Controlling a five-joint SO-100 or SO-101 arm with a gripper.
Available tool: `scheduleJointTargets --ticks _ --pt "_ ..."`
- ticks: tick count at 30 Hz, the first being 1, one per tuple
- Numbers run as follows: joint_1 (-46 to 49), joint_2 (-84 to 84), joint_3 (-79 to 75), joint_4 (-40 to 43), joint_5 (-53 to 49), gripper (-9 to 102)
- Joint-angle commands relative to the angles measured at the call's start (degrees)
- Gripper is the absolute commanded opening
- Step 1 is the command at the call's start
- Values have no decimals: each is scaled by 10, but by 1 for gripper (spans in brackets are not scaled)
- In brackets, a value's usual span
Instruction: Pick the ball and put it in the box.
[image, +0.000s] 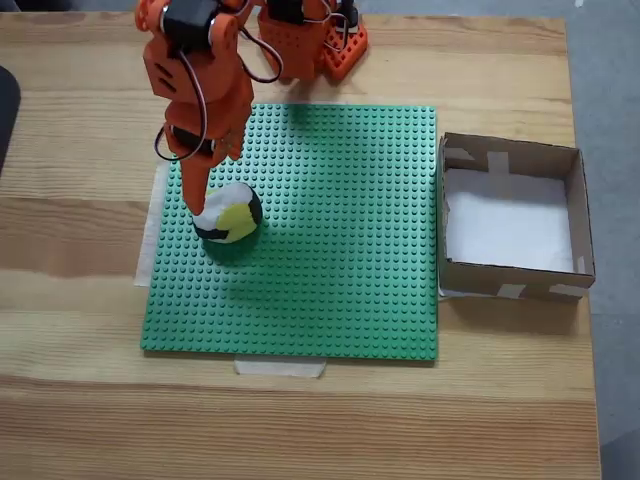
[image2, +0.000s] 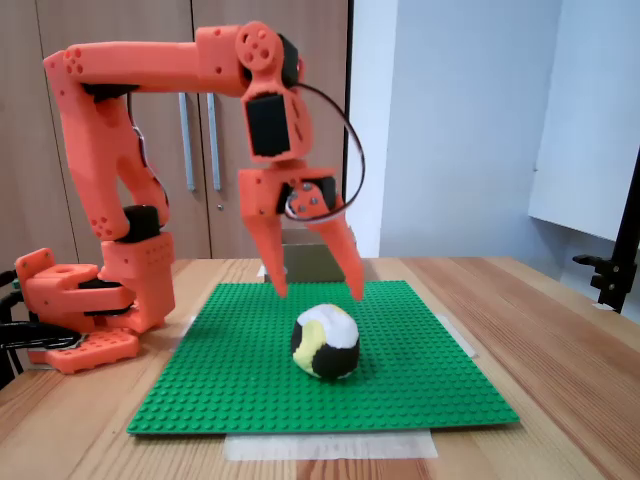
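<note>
**End effector spread above ball on green baseplate; box stands apart at right**

In both fixed views the orange arm (image2: 150, 150) reaches out from its base (image2: 80, 310) and points its end effector (image2: 318, 290) downward over the ball (image2: 326, 342). In the side-on fixed view the two fingers (image2: 268, 255) are parted wide, one tip to either side of the ball and slightly above it; a gap shows between the tips and the ball's top. Nothing is held. From the top-down fixed view the end effector (image: 205, 205) overlaps the ball's (image: 229, 212) far-left edge, and contact cannot be judged from that angle.

The ball (white, yellow and black patches, slightly lumpy) rests on a green studded baseplate (image: 340, 230), in its left half as the top-down fixed view shows it, roughly midway between near and far edges. The baseplate lies flat on the wooden desk (image: 300, 420), with a pale tape strip (image: 280, 367) at its near edge.

The box (image: 512, 160) sits on the desk just beside the baseplate's right edge in the top-down fixed view. It is brown cardboard, shallow, open-topped, with a white floor and pale tape at the corners. It is well apart from the ball.

Behind the arm in the side-on fixed view stand wooden cabinet doors (image2: 120, 120) with metal handles.
</note>
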Motion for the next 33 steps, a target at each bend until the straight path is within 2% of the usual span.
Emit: scheduleJointTargets --ticks 1,33 --pt "4 -3 4 -16 11 42" --pt "-4 -11 101 -151 -3 43"
